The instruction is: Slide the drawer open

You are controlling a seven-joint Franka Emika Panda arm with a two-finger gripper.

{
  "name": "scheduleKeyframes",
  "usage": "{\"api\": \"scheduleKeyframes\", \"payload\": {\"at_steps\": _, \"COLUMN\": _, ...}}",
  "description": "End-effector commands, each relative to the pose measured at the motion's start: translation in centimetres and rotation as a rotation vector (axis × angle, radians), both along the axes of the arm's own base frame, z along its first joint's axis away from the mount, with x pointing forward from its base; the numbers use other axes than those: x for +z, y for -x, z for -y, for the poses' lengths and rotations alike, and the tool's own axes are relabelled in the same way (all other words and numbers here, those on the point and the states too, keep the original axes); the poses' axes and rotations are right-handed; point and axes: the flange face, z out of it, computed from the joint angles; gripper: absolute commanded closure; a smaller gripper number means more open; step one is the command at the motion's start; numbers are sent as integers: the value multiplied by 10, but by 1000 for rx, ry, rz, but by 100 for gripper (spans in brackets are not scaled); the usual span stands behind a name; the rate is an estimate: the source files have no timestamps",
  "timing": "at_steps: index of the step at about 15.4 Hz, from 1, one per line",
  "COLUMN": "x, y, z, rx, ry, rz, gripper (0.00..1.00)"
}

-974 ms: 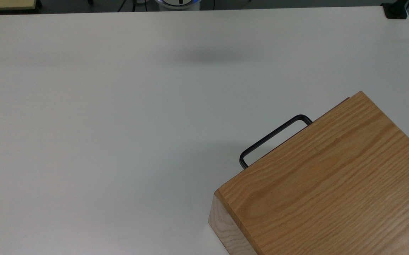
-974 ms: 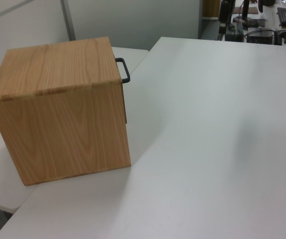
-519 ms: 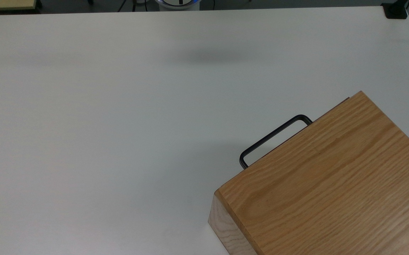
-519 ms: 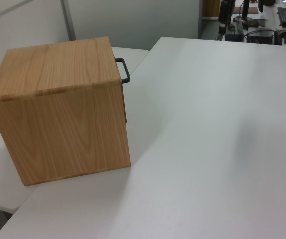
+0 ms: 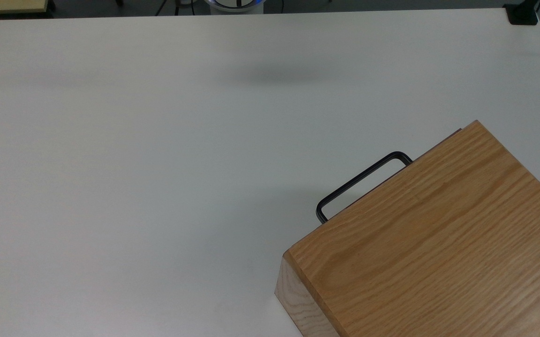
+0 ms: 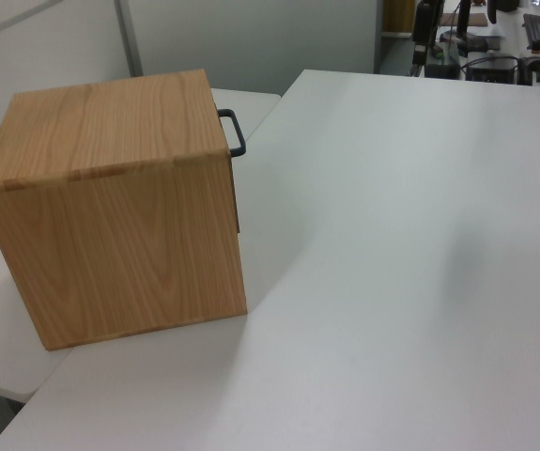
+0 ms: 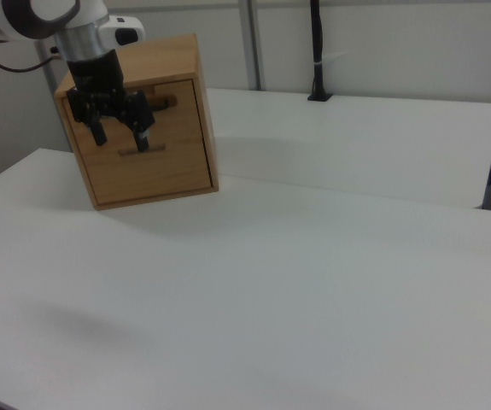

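- your pincer hangs in the right view, pointing down, in front of the wooden box; its two black fingers stand apart with nothing between them.
- you can see the arm above it, white and grey, coming in from the right view's upper left corner.
- the drawer sits pushed in, its flat wooden front level with the front of the box in the right view.
- the black bar handle sticks out from the drawer front; in the top view it lies along the box's upper left edge, and in the left view it shows at the box's far right corner.
- whether the pincer touches the handle, you cannot tell from the right view: it overlaps the drawer front.
- the box stands on the white worktop, at the top view's lower right, at the left view's left, at the right view's upper left.
- a black post rises at the worktop's far edge in the right view, well apart from the box.
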Motion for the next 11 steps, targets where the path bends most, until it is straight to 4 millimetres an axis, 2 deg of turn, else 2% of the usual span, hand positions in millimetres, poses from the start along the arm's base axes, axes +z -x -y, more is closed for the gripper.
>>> {"api": "scheduleKeyframes", "payload": {"at_steps": 1, "x": -6, "y": -7, "z": -3, "rx": -57, "ry": -26, "rz": 1, "gripper": 0}}
{"api": "scheduleKeyframes", "payload": {"at_steps": 4, "x": -20, "y": -20, "z": -9, "rx": -50, "ry": -32, "rz": -3, "gripper": 0}}
{"api": "scheduleKeyframes", "payload": {"at_steps": 5, "x": -15, "y": -26, "z": -12, "rx": -59, "ry": -49, "rz": 35, "gripper": 0}}
{"api": "scheduleKeyframes", "payload": {"at_steps": 6, "x": -18, "y": -30, "z": -19, "rx": -70, "ry": -71, "rz": 43, "gripper": 0}}
{"api": "scheduleKeyframes", "payload": {"at_steps": 8, "x": -21, "y": -36, "z": -27, "rx": -178, "ry": -100, "rz": 56, "gripper": 0}}
{"api": "scheduleKeyframes", "payload": {"at_steps": 11, "x": -24, "y": -59, "z": -44, "rx": -417, "ry": -205, "rz": 129, "gripper": 0}}
